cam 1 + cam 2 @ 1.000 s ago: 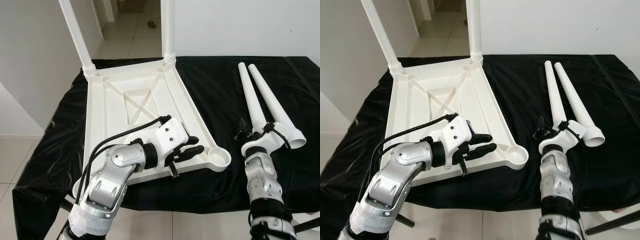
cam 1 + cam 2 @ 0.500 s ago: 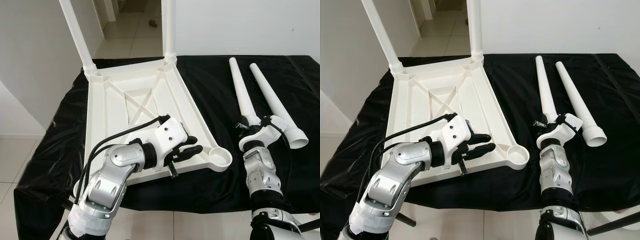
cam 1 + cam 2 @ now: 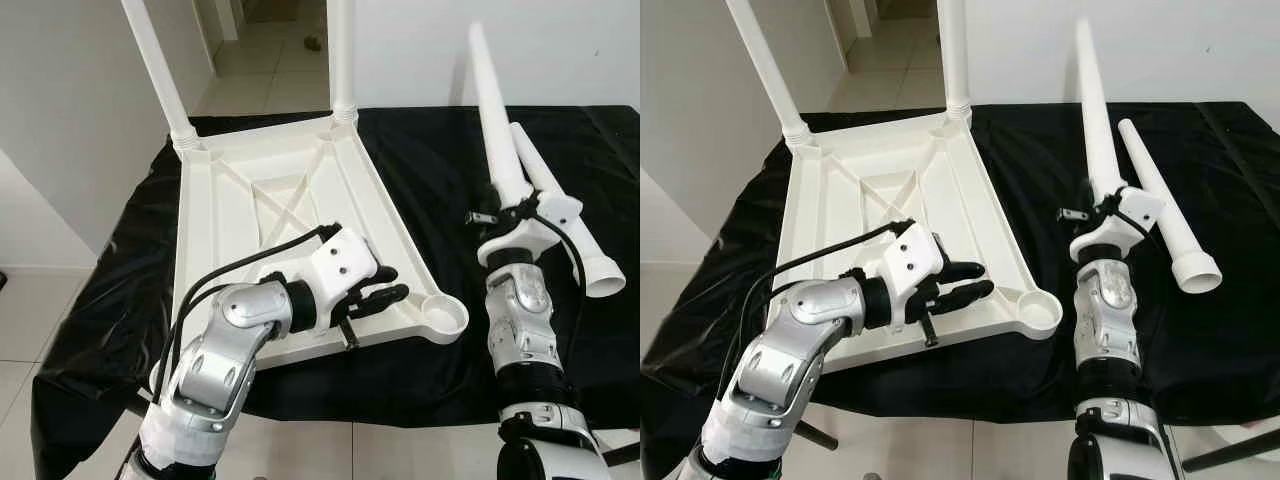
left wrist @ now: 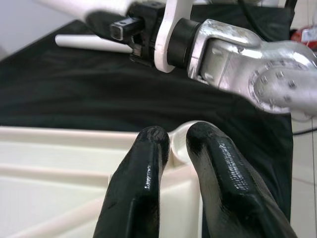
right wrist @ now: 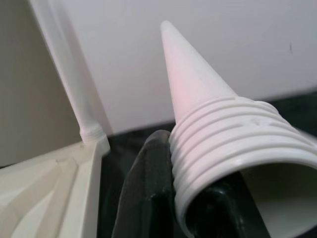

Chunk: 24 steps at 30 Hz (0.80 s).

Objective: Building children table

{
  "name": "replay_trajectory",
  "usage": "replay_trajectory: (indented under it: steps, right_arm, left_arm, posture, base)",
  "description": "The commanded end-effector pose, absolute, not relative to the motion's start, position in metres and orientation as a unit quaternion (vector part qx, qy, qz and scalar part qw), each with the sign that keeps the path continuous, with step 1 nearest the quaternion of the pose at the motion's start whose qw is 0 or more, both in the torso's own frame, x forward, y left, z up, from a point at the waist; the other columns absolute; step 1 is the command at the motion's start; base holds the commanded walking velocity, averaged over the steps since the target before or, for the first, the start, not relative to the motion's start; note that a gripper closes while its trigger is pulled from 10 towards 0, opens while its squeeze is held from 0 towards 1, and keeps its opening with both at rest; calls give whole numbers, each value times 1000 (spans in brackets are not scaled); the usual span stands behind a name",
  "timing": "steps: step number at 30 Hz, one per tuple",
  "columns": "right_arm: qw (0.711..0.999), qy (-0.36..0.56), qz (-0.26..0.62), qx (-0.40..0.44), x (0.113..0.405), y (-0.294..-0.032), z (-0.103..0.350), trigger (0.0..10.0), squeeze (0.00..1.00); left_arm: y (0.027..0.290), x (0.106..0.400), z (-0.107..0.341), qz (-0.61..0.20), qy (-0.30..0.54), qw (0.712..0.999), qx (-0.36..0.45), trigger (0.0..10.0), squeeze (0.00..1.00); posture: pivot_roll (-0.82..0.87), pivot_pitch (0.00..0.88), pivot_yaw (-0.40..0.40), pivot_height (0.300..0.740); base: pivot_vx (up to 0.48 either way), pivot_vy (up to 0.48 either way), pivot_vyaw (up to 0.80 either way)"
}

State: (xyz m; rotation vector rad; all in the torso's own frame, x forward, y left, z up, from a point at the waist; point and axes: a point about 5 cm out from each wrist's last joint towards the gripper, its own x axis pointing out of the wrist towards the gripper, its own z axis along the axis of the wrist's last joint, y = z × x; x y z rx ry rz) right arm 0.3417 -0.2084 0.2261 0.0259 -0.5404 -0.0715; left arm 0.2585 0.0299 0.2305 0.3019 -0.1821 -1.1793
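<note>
Two white plastic legs (image 3: 165, 80) standing in upturned white tabletop (image 3: 250, 190), empty round corner socket (image 3: 1040, 312), right gripper (image 3: 1102, 215) jaws pinching tapered white leg (image 3: 1092, 110), left gripper (image 3: 385, 292) jaws slightly apart.

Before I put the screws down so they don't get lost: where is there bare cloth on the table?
The widest bare patch of black cloth lies between the upturned tabletop and the leg held by the right gripper. A smaller strip runs along the near edge, below the empty socket. It is crowded by the left gripper and around the spare leg.
</note>
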Motion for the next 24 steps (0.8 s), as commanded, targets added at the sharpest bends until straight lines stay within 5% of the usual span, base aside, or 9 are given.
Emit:
replay_trajectory:
  steps: [1,13,14,24]
  right_arm:
    - [948,-317,-18,-18,335,-194,243,10000,0]
    - [929,-364,-1,-65,315,-177,252,10000,0]
    - [926,-369,5,-78,310,-174,252,10000,0]
    - [915,-380,37,-131,294,-162,254,10000,0]
  left_arm:
    - [33,268,231,-487,-95,858,135,10000,0]
    - [28,280,248,-520,-101,847,35,10000,0]
    - [30,283,251,-530,-97,842,16,10000,1000]
    - [37,301,264,-546,-87,832,-48,10000,1000]
  posture:
    - [40,111,115,740]
    - [23,105,98,740]
    - [8,101,91,740]
    - [-24,98,75,740]
  base:
    - [0,0,0]
    - [0,0,0]
    - [0,0,0]
    - [0,0,0]
